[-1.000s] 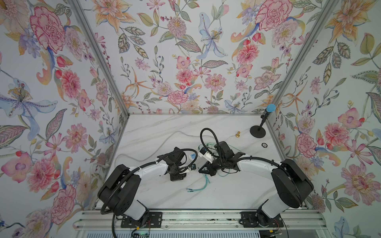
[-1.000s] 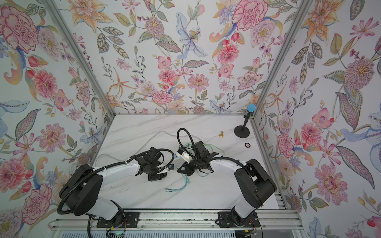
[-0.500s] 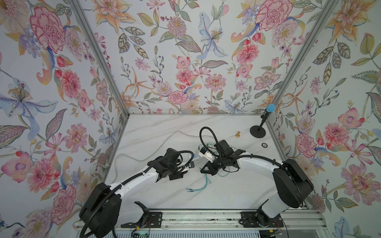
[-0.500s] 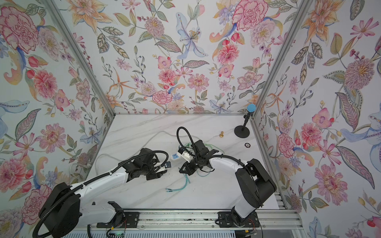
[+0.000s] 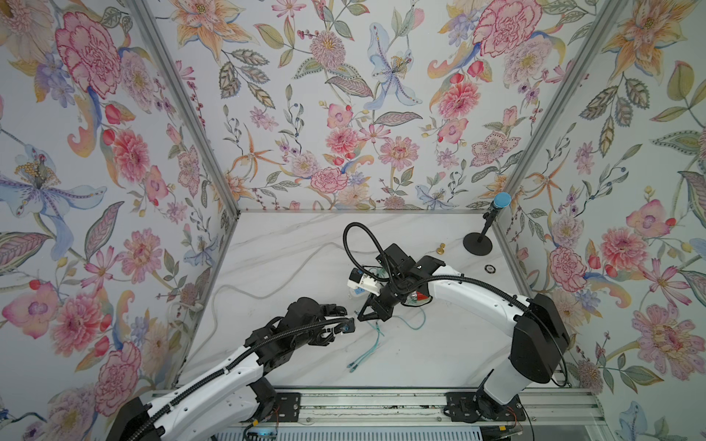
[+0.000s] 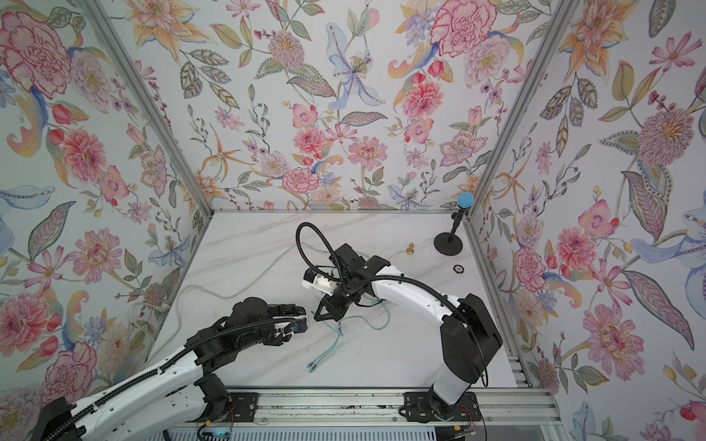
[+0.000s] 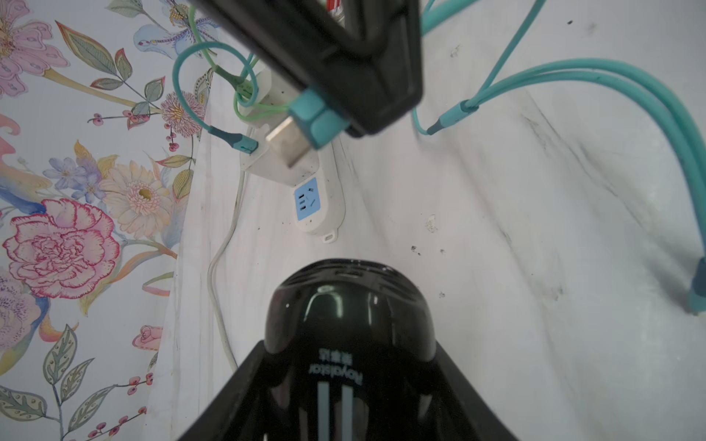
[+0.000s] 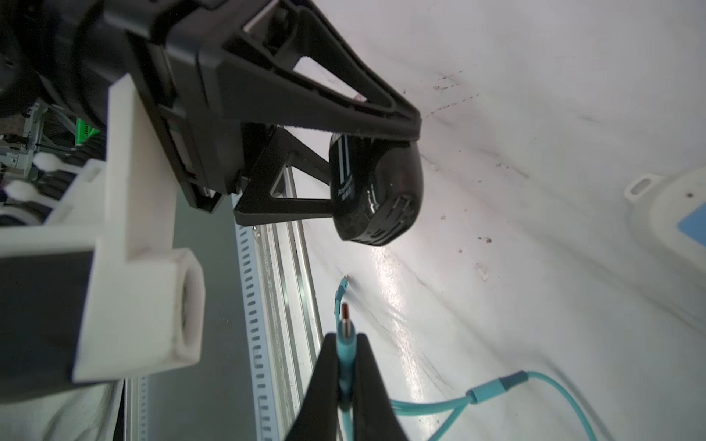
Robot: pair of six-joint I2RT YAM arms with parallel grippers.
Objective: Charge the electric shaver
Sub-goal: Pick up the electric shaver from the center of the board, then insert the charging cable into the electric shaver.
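One shaver, one teal cable, one white power strip, one black stand

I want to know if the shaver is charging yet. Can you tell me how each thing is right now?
left hand: closed around the electric shaver
electric shaver: gripped, no cable in it
right hand: shut on the teal USB plug
teal USB plug: held up, plugged into nothing
power strip: lying flat on the table, blue panel's ports empty
spare teal cable ends: loose on the table
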